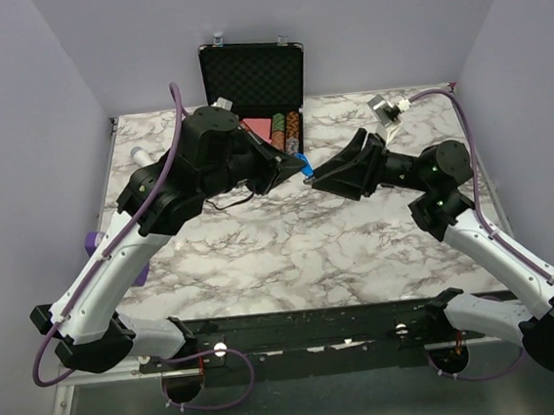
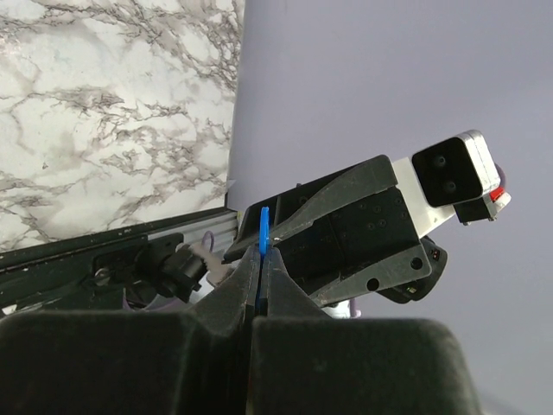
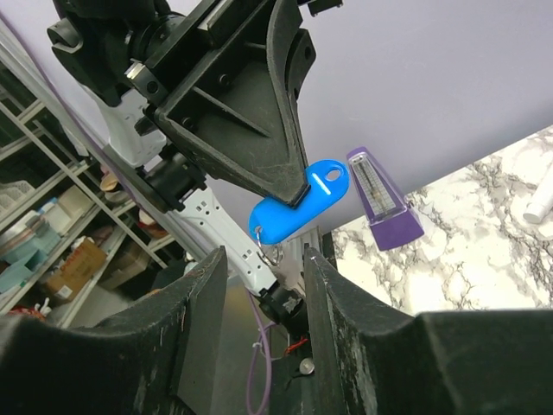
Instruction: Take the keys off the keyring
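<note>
Above the middle of the table [image 1: 291, 245], I have both arms meeting tip to tip in the air. My left hand [image 1: 295, 163] is clamped fully shut on the keyring [image 3: 298, 206], pinching the blue tag near its white-windowed end. The tag stands off the table, sticking out past the fingertips. From the left wrist camera I see the tag edge-on, a thin blue sliver rising from between the closed fingers [image 2: 233, 290].

My right hand [image 3: 266, 255] sits just below the tag with its jaws partly apart and nothing gripped. The small metal ring [image 3: 271, 254] hangs from the lower end of the tag, in the gap between the two right fingers [image 3: 203, 303]. I cannot tell whether either finger touches it. I cannot make out the keys in any view; a small pale glint shows by the right fingertips from above, too small to identify.

At the back of the table an open black case [image 1: 251, 73] stands with its foam-lined lid up and stacks of chips [image 1: 284, 126] in front of it. A purple metronome [image 3: 380, 199] stands at the table's left edge, and a white stick [image 1: 139, 154] lies near the far left corner.
</note>
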